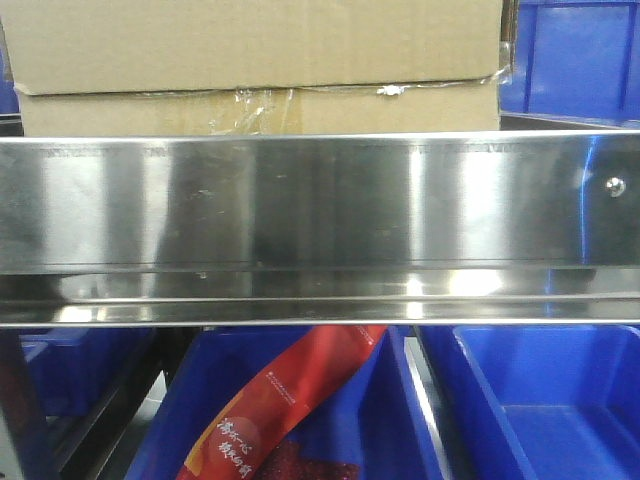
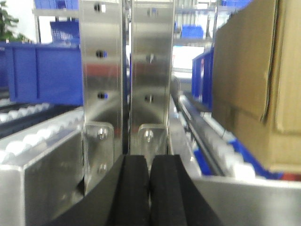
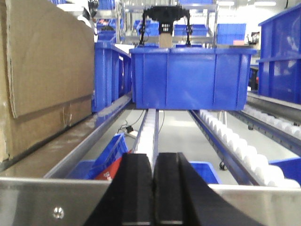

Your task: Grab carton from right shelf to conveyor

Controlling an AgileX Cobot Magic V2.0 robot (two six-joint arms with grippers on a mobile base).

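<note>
L pincer (image 2: pixel 150 188) & R pincer (image 3: pixel 154 188) both fully closed, gripping nothing, apart from carton (image 3: pixel 44 70).

Your left gripper (image 2: pixel 150 165) is fully closed: both black pads (image 2: pixel 134 188) pressed flush together, nothing pinched between them, aimed level and straight ahead. Your right gripper (image 3: pixel 154 162) reads the same, its pads meeting along a thin seam, empty, also level. Only the pads show in each wrist view.

The shelf rail (image 1: pixel 320 200) fronts the carton (image 1: pixel 260 60) low down; both carton sides seem free, a blue bin (image 3: pixel 190 77) beyond.
</note>
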